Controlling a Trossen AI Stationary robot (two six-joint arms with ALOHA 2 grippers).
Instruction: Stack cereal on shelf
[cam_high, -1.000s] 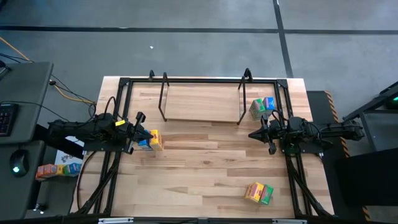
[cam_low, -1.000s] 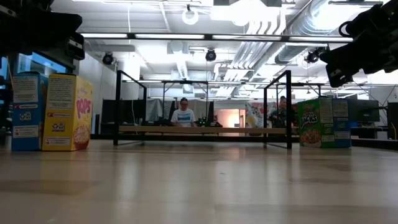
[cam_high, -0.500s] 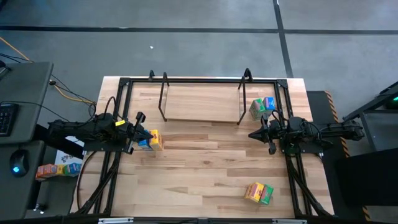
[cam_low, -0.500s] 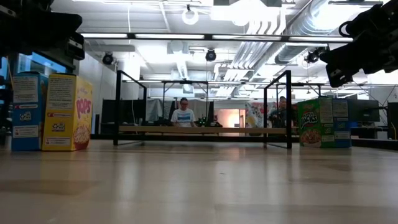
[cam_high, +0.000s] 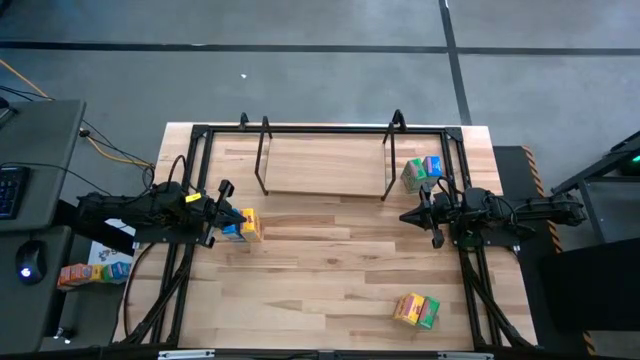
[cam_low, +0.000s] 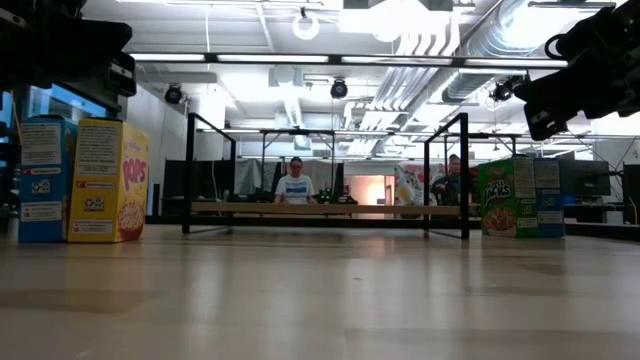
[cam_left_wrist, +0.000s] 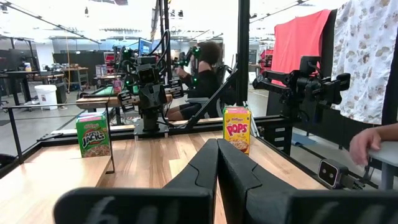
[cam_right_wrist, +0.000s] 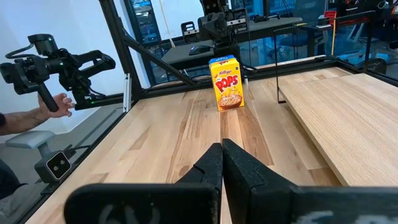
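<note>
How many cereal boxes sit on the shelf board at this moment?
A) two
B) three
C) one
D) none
D: the shelf board is bare in the high view; box pairs stand by the left gripper, beside the shelf's right end and near the front edge.

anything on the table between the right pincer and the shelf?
No. In the high view only bare table lies between the shut right pincer and the shelf; the green-and-blue boxes stand off to the side.
</note>
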